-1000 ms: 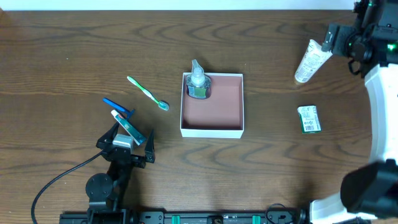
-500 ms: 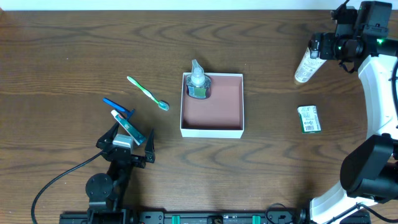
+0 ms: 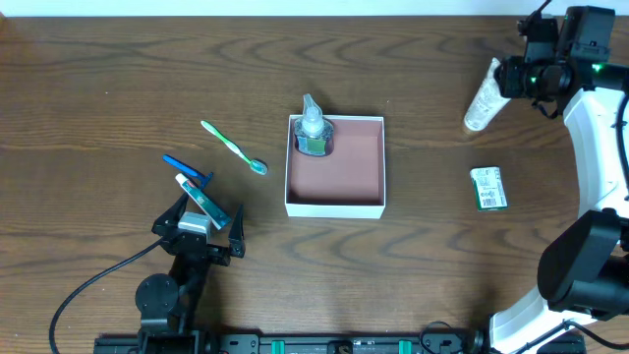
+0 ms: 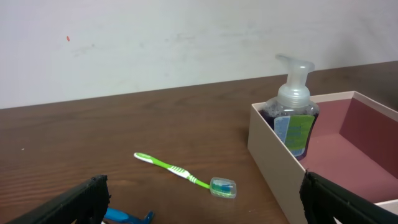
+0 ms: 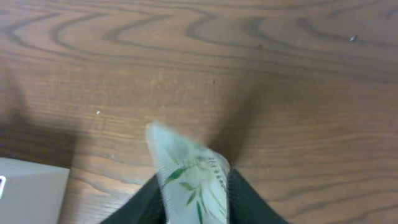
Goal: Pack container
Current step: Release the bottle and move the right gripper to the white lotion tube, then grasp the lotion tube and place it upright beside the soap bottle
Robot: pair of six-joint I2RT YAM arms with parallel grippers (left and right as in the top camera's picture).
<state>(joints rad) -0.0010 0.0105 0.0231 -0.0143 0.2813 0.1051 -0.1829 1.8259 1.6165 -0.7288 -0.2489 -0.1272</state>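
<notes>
White-walled container (image 3: 354, 167) sits mid-table, a pump bottle (image 3: 313, 130) standing in its far-left corner (upright). Right gripper (image 3: 506, 77) pinches a white tube (image 3: 480, 103) near the table's far-right corner; left gripper (image 3: 201, 221) gapes wide, holding nothing.

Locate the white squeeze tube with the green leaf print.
Overhead, far-right: the white squeeze tube is gripped by the right gripper, beyond the small green box.

We saw a pump bottle (image 4: 292, 121) standing in a corner of the container (image 4: 270, 162) and a green toothbrush (image 4: 183, 173) lying left of it.
</notes>
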